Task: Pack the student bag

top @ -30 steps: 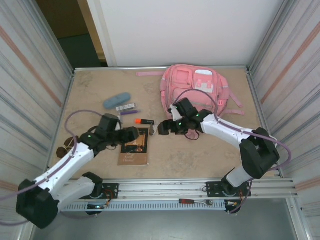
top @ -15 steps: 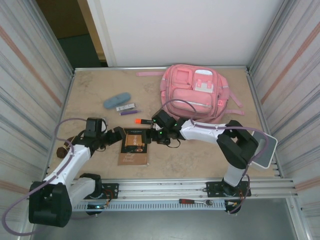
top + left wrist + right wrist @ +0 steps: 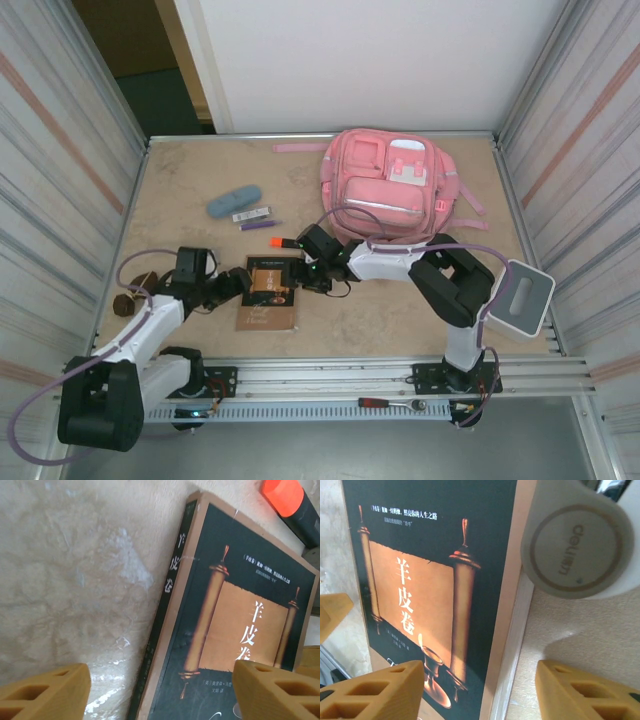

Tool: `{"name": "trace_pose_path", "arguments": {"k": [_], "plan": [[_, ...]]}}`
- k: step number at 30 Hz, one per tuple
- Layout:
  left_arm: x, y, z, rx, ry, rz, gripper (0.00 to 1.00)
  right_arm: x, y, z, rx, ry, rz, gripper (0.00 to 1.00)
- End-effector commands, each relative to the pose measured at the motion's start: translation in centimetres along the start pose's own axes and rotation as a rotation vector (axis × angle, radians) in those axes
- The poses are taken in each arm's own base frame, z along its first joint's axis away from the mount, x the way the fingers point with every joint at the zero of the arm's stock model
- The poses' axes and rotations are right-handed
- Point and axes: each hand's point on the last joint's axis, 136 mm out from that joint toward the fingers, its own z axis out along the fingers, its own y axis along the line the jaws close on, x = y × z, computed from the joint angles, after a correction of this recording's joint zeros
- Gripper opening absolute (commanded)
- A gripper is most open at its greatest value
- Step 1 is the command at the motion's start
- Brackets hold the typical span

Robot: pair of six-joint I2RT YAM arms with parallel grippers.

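Student bag (image 3: 392, 190): laid flat at the far right of the worktop (image 3: 400, 320), front pockets up, beyond the right arm.
Left hand (image 3: 160, 695): spread wide, nothing gripped — the spine of the book (image 3: 235, 630) is seen between its fingers.
Right hand (image 3: 480, 690): spread wide, nothing gripped — the book's page edge is seen between its fingers.
Book: dark-covered, laid flat between the two hands.
Orange-capped marker (image 3: 287, 243): placed just beyond the book's far corner.
Round white item (image 3: 575, 540): found at the book's page edge.

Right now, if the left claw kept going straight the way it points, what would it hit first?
Most likely the book. The left gripper is open, and the book's spine edge lies just ahead, in line with its jaws. How close it is already is hard to judge from these views.
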Motion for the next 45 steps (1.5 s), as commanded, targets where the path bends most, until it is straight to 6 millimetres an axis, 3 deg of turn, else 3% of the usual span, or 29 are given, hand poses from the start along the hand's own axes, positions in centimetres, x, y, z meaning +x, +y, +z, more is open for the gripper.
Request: {"name": "trace_pose_path", "arguments": {"k": [1,14,20,24,30,35,40,45], "plan": [[1.1,-0.5,0.7,0.06,0.039,-0.019,0.71,-0.1,1.4,0.8,-0.041,0.007,0.0,0.53],[3.2,-1.9,1.3,0.166,0.119,-0.047,0.42,-0.8,4.7,1.6,-0.115,-0.027,-0.04,0.24],[2.6,-1.0,0.9,0.128,0.072,-0.075,0.44,-1.0,6.1,0.8,-0.144,-0.032,-0.075,0.0],[0.5,-1.2,-1.3,0.179,-0.032,-0.138,0.6,-0.6,9.1,-2.0,-0.246,-0.015,-0.155,0.0],[-3.1,-5.9,-7.4,0.453,-0.193,-0.15,0.85,-1.4,12.9,-8.5,-0.417,-0.027,-0.223,0.0],[-4.2,-8.5,-10.0,0.553,-0.187,-0.134,0.89,-3.0,14.7,-13.7,-0.55,-0.065,-0.239,0.0],[-5.4,-11.8,-11.8,0.705,-0.159,-0.09,0.91,-4.7,15.0,-17.9,-0.625,-0.111,-0.242,0.0],[-5.3,-14.3,-11.4,0.75,-0.08,-0.017,0.91,-6.0,15.0,-20.8,-0.692,-0.145,-0.241,0.0]]}}
